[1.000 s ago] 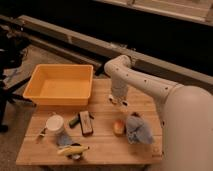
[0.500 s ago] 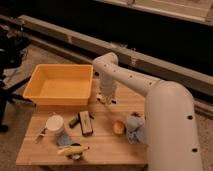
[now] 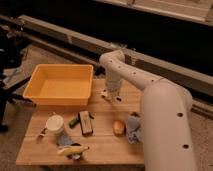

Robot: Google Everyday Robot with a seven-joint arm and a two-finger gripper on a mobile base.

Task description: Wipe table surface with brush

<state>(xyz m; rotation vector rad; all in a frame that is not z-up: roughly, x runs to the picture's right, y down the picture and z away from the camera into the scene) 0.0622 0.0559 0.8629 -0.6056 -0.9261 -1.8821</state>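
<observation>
Camera view: Find the tool (image 3: 111, 96) at the end of the white arm (image 3: 150, 92). It points down at the bench (image 3: 105, 142), just to the right of the yellow tub (image 3: 57, 99). The tool is fully closed, and no object shows in its grip. Find the white cup standing on the bench near the front left, in front of the tub and well apart from the tool. Its round pale top faces up. 1 tan-topped block (image 3: 86, 122) with dark sides lies beside the cup. 1 orange lump (image 3: 118, 126) touches a blue-grey cloth (image 3: 134, 129). 1 banana (image 3: 72, 150) lies at the front edge.
</observation>
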